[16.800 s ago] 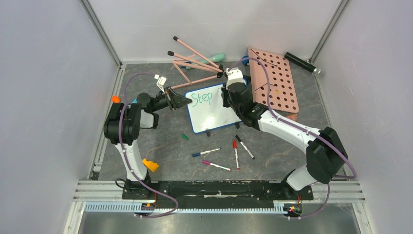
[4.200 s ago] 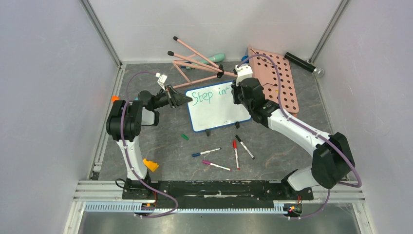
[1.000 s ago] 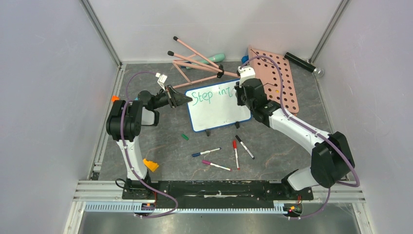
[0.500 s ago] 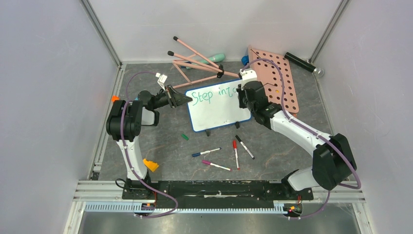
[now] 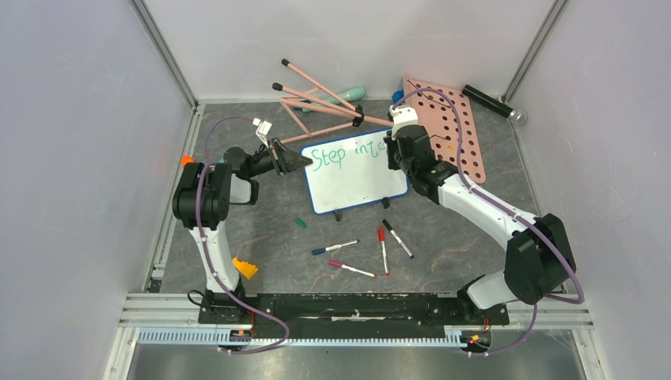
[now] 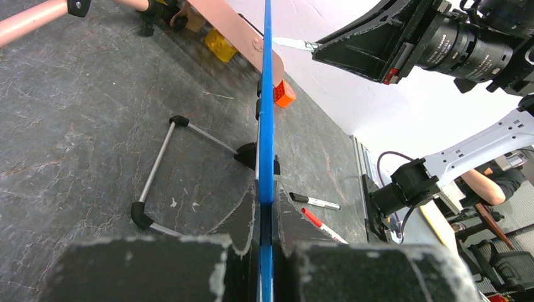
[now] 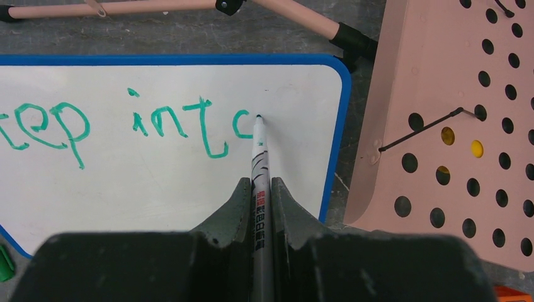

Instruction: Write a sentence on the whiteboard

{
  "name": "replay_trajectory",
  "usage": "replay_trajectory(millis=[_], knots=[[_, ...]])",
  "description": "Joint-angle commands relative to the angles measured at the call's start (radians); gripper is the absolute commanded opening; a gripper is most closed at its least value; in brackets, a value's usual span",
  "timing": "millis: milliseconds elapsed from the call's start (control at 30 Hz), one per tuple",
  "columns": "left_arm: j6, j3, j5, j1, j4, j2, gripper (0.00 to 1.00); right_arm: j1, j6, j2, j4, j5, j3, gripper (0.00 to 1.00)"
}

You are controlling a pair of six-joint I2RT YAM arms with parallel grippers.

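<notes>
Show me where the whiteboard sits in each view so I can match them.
Top external: whiteboard at centre, between the arms.
Left wrist: whiteboard edge-on, a vertical blue strip mid-picture, in the left tool.
Right wrist: whiteboard fills left and centre.
Shared landmark: pink rods beyond it.

The whiteboard (image 7: 157, 182) runs off the left edge — writing (image 7: 204, 126) loses its first letter; marker (image 7: 260, 167) barrel buried in the right gripper (image 7: 259, 184), bottom centre.

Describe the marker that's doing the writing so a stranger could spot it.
Find the blue-framed whiteboard at the scene's centre. At its far right corner the right gripper pinches a marker, tip on the green writing. The other markers lie loose on the table.
</notes>
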State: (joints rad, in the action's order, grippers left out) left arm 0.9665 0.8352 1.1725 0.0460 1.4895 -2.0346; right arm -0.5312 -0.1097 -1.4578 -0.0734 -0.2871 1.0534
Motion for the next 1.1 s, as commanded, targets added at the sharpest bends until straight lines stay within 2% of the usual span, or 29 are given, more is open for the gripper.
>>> replay_trajectory(millis=[0,533,1067], knots=[[0.006,0.016,0.006,-0.003,0.068,0.022,0.02,0.008,0.009,-0.021,0.026,0.031,0.051,0.00],[0.006,0.015,0.005,-0.004,0.068,0.024,0.02,0.007,0.012,0.064,0.097,0.159,0.007,0.00],[0.006,0.015,0.006,-0.004,0.068,0.025,0.02,0.008,0.012,0.002,0.104,0.165,0.039,0.00]])
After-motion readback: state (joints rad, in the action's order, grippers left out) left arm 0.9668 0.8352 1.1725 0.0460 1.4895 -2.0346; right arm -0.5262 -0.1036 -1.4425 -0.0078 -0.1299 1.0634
